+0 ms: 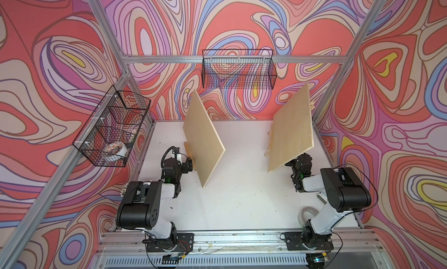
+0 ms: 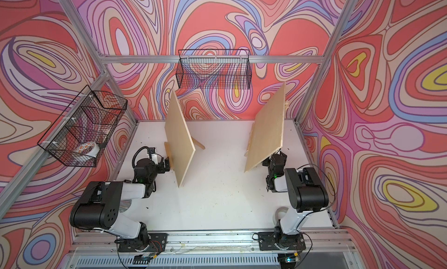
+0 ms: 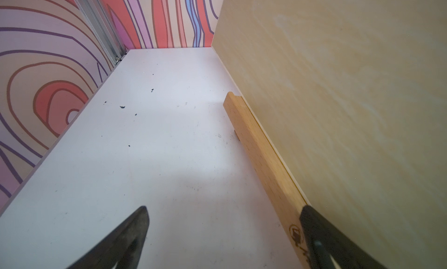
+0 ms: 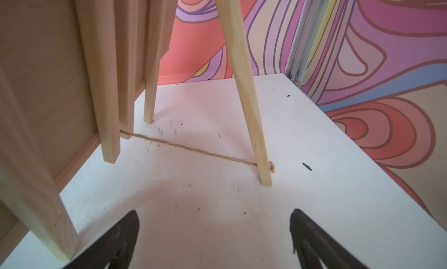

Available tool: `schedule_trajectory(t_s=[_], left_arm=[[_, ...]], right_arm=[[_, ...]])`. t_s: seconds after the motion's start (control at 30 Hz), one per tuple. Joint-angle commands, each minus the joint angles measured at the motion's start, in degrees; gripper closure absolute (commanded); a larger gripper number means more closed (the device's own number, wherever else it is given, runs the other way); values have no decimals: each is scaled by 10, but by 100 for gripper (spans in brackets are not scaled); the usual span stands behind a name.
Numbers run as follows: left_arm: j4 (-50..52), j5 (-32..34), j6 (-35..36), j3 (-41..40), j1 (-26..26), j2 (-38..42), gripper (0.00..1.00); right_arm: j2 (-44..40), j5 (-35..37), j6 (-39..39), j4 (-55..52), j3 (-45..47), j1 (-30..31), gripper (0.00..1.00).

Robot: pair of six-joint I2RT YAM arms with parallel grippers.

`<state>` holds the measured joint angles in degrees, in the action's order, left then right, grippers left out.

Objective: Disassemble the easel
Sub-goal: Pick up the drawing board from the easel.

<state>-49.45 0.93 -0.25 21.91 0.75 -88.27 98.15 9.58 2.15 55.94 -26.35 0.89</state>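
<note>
Two wooden easels stand on the white table (image 1: 242, 195), each carrying a pale plywood board. The left board (image 1: 203, 139) (image 2: 180, 139) leans on its ledge strip (image 3: 261, 154). My left gripper (image 3: 223, 212) (image 1: 189, 165) is open at that board's near lower corner, one finger (image 3: 321, 236) over the ledge end and the other over bare table. The right board (image 1: 290, 134) (image 2: 266, 134) rests on an easel whose rear leg (image 4: 244, 86) is tied to the front legs by twine (image 4: 193, 151). Behind this easel, my right gripper (image 4: 214, 213) (image 1: 294, 162) is open and holds nothing.
A black wire basket (image 1: 238, 70) hangs on the back wall. Another basket (image 1: 113, 127) on the left wall holds a tape roll (image 1: 116, 150). A grey tape roll (image 1: 306, 213) lies by the right arm's base. Aluminium posts stand at the table's corners.
</note>
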Motion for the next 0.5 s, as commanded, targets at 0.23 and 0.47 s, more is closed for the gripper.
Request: schedule_trajectory(t_s=[0.23,0.47], left_arm=[[-11,3,0,-2,-1,0,0],[-23,-16,25,-45,15,82,0]], right_arm=[[-1,-7,-5,-3,-1,4,2],[-51,18,-8,110,78,11,2]])
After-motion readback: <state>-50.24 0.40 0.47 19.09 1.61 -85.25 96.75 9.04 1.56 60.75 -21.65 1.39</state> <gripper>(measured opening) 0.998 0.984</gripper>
